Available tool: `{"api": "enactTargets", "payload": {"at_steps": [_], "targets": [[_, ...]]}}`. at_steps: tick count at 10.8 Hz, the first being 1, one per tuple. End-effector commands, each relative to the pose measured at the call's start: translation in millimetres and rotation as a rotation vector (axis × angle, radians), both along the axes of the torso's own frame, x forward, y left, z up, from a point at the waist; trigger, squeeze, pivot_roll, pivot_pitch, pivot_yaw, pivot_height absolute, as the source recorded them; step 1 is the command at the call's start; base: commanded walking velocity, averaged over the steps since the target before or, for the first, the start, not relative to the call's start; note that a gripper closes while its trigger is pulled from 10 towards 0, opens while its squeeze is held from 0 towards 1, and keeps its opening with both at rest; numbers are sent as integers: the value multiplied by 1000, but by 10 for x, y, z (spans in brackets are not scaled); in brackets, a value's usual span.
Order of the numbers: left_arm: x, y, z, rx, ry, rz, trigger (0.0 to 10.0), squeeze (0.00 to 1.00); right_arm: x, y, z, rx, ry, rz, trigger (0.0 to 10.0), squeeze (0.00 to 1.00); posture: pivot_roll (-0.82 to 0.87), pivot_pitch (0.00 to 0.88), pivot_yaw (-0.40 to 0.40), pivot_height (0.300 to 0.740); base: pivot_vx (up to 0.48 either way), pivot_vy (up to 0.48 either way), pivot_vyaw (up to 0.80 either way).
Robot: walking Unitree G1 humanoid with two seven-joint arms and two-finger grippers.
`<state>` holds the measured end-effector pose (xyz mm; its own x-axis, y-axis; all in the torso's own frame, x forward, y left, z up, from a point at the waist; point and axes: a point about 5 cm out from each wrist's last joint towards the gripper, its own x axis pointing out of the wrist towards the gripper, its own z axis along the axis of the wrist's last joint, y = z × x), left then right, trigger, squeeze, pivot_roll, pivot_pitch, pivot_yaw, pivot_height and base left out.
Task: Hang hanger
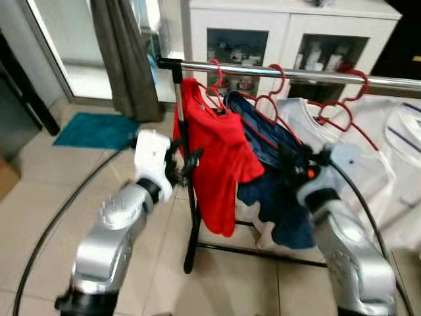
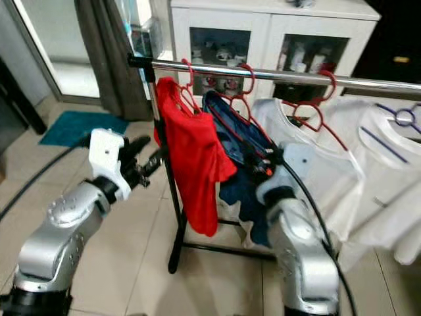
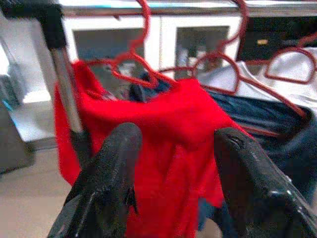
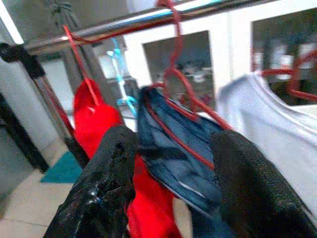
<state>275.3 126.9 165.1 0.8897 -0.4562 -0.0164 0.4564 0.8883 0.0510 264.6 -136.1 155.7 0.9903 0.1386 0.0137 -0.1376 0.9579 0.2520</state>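
Three red hangers (image 1: 273, 92) on rail (image 1: 296, 74); white cabinet (image 1: 289, 33) behind.

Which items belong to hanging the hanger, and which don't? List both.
Job:
- shiny metal clothes rail
- red plastic hanger carrying the dark blue garment
- right end effector
- left end effector

Not the job:
- red shirt
- white T-shirts
- white glass-door cabinet
- teal floor mat

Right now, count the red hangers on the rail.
3, possibly more hidden: one holds the red shirt, one the blue garment, one sits over the white shirt.
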Motion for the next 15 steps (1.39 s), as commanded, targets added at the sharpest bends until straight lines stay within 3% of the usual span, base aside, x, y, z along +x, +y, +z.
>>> {"api": "enactTargets", "payload": {"at_steps": [1,3,4,5,6,8,9,10,12,13,15], "targets": [[21,84,-8,29,-3,43,10000,1000,21,67,12,8,-4,21,10000,0,148,32,19,740,289,0,0],[-18,107,0,12,-8,57,10000,1000,18,116,38,11,-23,61,10000,0,142,30,37,740,279,0,0],[-36,86,-31,18,9,43,10000,1000,30,83,45,-119,-31,45,10000,0,138,25,41,740,285,0,0],[-21,51,-14,16,1,22,10000,1000,47,57,59,-119,-32,30,10000,0,151,42,17,740,289,0,800],[6,78,46,10,-17,45,10000,1000,88,49,127,-23,-58,30,10000,0,153,53,7,740,289,0,0],[-122,39,-25,11,13,-32,10000,1000,92,6,242,-62,-96,127,10000,0,145,33,25,740,0,0,0],[-142,-31,-26,13,11,-121,10000,1000,100,-96,274,-86,-85,156,10000,125,153,30,9,740,0,0,0],[-125,-39,18,28,-8,-174,10000,1000,147,-143,303,-81,-71,166,10000,1000,170,55,-17,740,0,0,0],[-163,55,15,34,34,-245,10000,1000,292,-118,308,-108,-30,222,10000,1000,154,48,7,740,0,0,0],[-255,74,-56,96,92,-357,10000,1000,526,-129,335,-169,14,219,10000,1000,164,33,16,740,0,0,0],[-265,198,-33,129,125,-413,10000,1000,832,1,387,-237,77,284,10000,1000,175,44,-10,740,0,0,0]]}}
